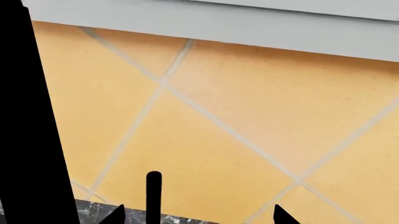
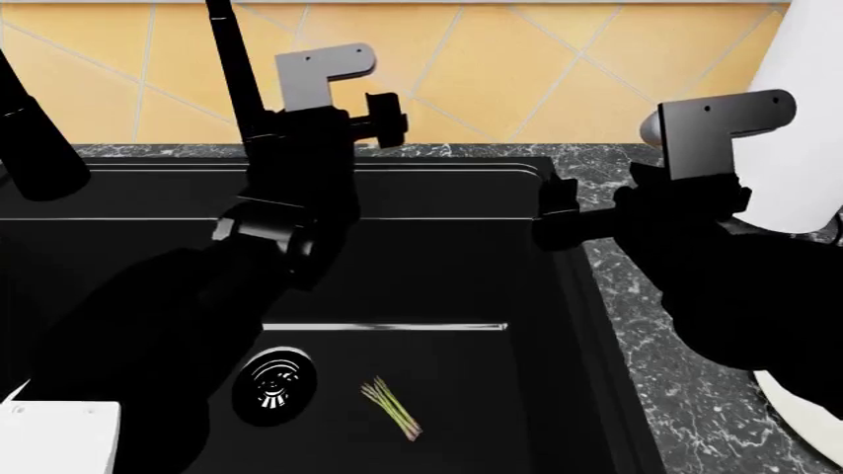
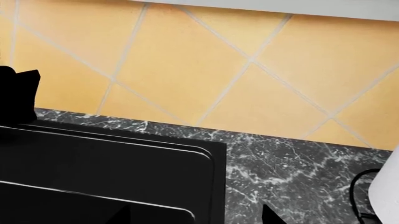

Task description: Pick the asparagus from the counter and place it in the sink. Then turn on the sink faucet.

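Orange tiles (image 2: 527, 69) with pale diagonal grout lines covered the wall behind the worktop (image 2: 685, 385), which was dark marble with white veins. In the head view a white rounded body (image 2: 810, 118) stood at the right side on the worktop, and a part of a round white plate (image 2: 804, 420) showed at the lower right edge. A white block (image 2: 59, 434) sat at the lower left corner.

Both black arms reached over the sink (image 2: 435, 267) and hid much of its left part and its right rim. The left hand (image 2: 382, 107) was up near the sink faucet (image 2: 237, 69), whose slim black stem rose just beside it; in the left wrist view the stem (image 1: 31, 121) ran along one side, a thin black lever-like bar (image 1: 153, 193) stood between the two finger tips (image 1: 283, 215), and the fingers were apart, grasping nothing. The right hand (image 2: 554, 217) hovered over the right rim of the sink; in its wrist view the finger tips (image 3: 271, 215) stood apart, also released.

The asparagus (image 2: 391, 408) lay on the matte black floor of the sink, near the round metal drain (image 2: 274, 383) but not touching it. It was a small bundle of thin green spears, slightly tilted, with paler ends toward the front.
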Tool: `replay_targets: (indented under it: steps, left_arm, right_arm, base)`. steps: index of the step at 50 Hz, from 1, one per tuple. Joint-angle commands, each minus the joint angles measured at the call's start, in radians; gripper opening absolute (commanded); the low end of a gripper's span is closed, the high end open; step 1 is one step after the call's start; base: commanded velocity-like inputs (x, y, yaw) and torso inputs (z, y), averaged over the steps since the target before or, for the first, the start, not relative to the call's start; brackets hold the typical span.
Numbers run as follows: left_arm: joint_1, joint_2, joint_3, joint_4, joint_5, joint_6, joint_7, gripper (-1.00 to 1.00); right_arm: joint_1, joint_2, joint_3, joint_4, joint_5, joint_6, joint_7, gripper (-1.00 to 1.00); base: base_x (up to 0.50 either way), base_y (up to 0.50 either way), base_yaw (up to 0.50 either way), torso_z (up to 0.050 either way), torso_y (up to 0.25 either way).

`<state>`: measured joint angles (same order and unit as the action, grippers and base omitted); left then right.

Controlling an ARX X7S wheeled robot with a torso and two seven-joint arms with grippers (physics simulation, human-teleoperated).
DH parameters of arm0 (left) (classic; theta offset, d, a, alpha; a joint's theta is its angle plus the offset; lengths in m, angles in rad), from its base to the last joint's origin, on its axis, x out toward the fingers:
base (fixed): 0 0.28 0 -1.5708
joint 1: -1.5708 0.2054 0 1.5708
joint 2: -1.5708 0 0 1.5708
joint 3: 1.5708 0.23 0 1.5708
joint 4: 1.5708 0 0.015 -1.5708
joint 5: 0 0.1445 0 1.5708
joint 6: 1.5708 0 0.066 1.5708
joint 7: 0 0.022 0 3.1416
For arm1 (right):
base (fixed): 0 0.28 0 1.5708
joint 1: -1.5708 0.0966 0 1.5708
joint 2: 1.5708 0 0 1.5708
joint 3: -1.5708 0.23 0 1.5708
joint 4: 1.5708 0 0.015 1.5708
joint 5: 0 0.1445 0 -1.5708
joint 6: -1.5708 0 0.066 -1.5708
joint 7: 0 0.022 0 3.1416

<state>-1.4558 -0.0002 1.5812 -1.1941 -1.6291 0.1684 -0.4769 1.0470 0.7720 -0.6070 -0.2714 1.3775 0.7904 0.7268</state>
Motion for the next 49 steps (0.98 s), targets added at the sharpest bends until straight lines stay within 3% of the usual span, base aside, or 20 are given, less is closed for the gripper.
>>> replay_targets:
  steps: [1,49]
  left_arm:
    - [-0.004,0.000,-0.001,0.021,0.013,-0.007,0.017,1.00]
    - [0.030,0.000,-0.014,0.132,0.080,0.000,0.028,1.00]
  right_arm:
    - [-0.012,0.006,0.004,-0.008,0.000,-0.011,-0.007,1.00]
    - [-0.024,0.021,0.010,-0.025,0.007,-0.020,-0.006,1.00]
  base:
    - [0.00,0.00,0.00,0.000,0.000]
    - [0.00,0.00,0.00,0.000,0.000]
